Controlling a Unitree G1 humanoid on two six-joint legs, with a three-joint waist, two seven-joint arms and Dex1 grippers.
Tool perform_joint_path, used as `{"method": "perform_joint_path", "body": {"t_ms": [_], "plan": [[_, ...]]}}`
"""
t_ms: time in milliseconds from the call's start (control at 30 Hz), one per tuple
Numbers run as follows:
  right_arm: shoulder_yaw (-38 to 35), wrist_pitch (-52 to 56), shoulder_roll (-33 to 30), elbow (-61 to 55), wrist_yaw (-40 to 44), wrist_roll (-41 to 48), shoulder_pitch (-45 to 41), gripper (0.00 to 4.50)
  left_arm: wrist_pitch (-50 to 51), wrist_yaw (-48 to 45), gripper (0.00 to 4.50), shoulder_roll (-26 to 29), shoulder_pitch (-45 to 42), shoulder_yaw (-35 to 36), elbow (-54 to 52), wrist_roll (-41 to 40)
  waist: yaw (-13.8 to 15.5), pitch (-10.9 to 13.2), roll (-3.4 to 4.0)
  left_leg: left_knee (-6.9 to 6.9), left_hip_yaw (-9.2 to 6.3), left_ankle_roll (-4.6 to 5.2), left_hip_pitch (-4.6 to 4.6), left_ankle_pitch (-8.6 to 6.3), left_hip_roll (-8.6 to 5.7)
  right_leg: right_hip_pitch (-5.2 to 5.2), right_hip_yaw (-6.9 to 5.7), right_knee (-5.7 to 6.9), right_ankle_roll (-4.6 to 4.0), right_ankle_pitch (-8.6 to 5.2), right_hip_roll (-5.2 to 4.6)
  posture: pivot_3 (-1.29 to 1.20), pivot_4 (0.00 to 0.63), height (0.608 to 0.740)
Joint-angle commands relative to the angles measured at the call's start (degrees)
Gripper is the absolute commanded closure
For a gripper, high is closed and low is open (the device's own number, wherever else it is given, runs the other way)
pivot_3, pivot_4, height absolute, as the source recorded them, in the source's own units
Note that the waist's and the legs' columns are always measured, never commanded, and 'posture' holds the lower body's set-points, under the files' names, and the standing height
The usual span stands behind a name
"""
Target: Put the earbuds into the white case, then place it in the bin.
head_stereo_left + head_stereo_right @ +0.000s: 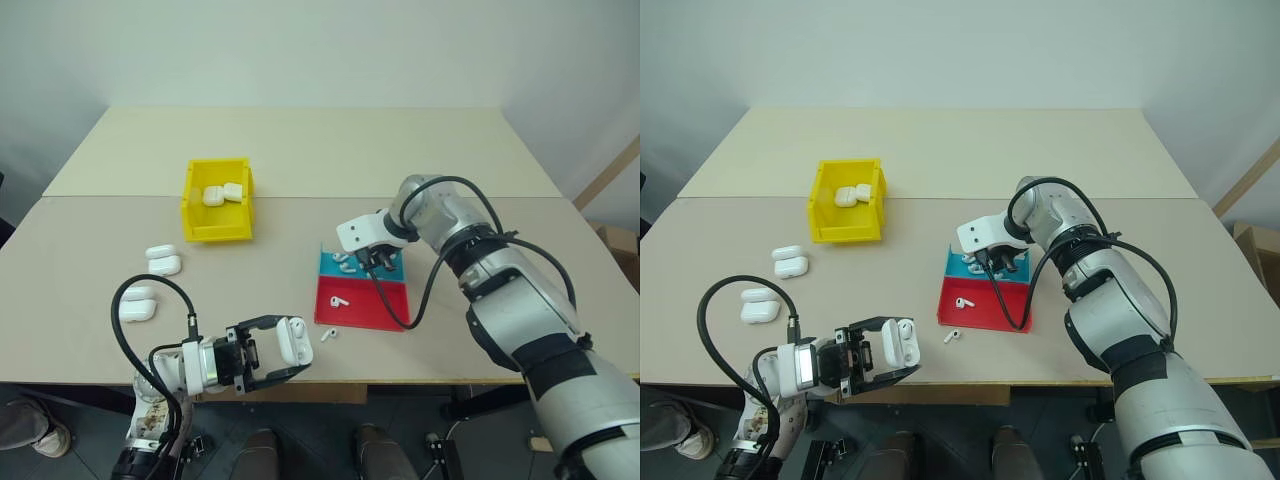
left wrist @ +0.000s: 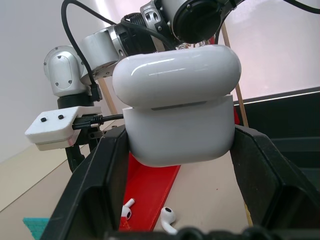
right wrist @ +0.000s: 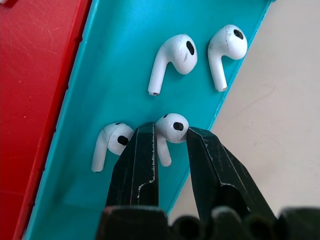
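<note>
While the left gripper is clamping an open white case just above the table's near edge, its lid standing up and ready to be filled, four spare cases are lying in pairs to its left. Behind them, the yellow bin is already holding two more cases. Further right, one earbud is lying loose on the table beside a red-and-blue tray, and another is resting on the red half. Over the blue half, the right gripper is pointing steeply down and pinching an earbud between its narrowly parted fingertips, three others lying close around it. Tiny, light and glossy, the earbud is looking likely to squirt out of hard black fingers; gripping across the bulb where it meets the stem, gently, seems the safest hold. Whether it is lifting clear of the tray yet cannot be told.
</note>
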Motion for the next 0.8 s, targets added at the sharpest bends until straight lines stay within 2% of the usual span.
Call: {"method": "perform_joint_path", "body": {"t_ms": [33,100,233,333,433,567,800], "plan": [[-3.83,1.06,-2.51,-5.83,-0.13,2.64,-0.38,3.80,-1.31,0.72,1.73,-0.25,-0.70,-0.18,-0.82,-0.05,0.06,0.00,0.00,0.00,0.00,0.00,-0.01,0.00,0.00,0.00,-0.01,0.00,0.00,0.00,0.00,0.00,0.150,0.740],[-6.53,3.71,-3.99,-10.11,0.05,4.61,0.10,3.80,-1.25,1.05,1.73,-0.41,-0.95,-0.10,-1.10,-0.24,0.17,0.01,0.01,0.00,-0.01,0.00,-0.05,0.00,-0.01,-0.02,-0.01,-0.01,0.00,0.00,-0.01,0.00,0.150,0.740],[-17.56,16.08,-8.60,-27.60,-0.10,13.64,4.76,3.80,0.77,1.63,1.73,-0.82,-1.53,0.00,-2.34,-2.43,0.49,0.01,0.02,0.01,-0.07,0.00,-0.12,0.00,-0.01,-0.03,-0.05,-0.03,0.00,0.00,-0.03,0.00,0.150,0.740],[-26.38,25.61,-11.70,-44.04,-0.30,22.05,11.39,3.80,2.56,2.08,1.73,-1.23,-3.00,-0.42,-3.10,-3.65,0.66,0.01,0.02,0.01,-0.12,0.00,-0.10,0.00,-0.01,0.03,-0.08,-0.07,0.01,-0.01,-0.02,0.00,0.150,0.740],[-38.21,32.88,-13.35,-63.23,-3.90,32.23,20.97,3.80,5.44,2.89,1.73,-2.22,-6.03,-1.20,-4.00,-4.77,1.05,0.01,0.02,0.09,-0.19,0.00,-0.14,0.00,-0.04,0.08,-0.13,-0.07,0.03,-0.02,-0.02,0.00,0.150,0.740],[-47.47,39.86,-13.21,-82.40,-9.27,42.06,32.53,3.80,7.91,2.54,1.73,-3.14,-10.01,-2.03,-3.44,-5.30,1.25,-0.01,0.02,0.16,-0.13,0.01,-0.16,0.00,-0.07,0.08,-0.06,-0.03,0.06,-0.03,-0.02,0.00,0.150,0.740],[-58.37,46.41,-12.53,-98.63,-16.81,61.81,45.21,3.80,12.81,1.85,1.73,-5.04,-14.59,-2.76,-4.82,-8.13,0.50,-0.02,0.02,0.17,-0.13,0.01,-0.06,0.00,-0.04,0.20,-0.03,-0.03,0.08,-0.04,0.04,0.00,0.150,0.740]]}}
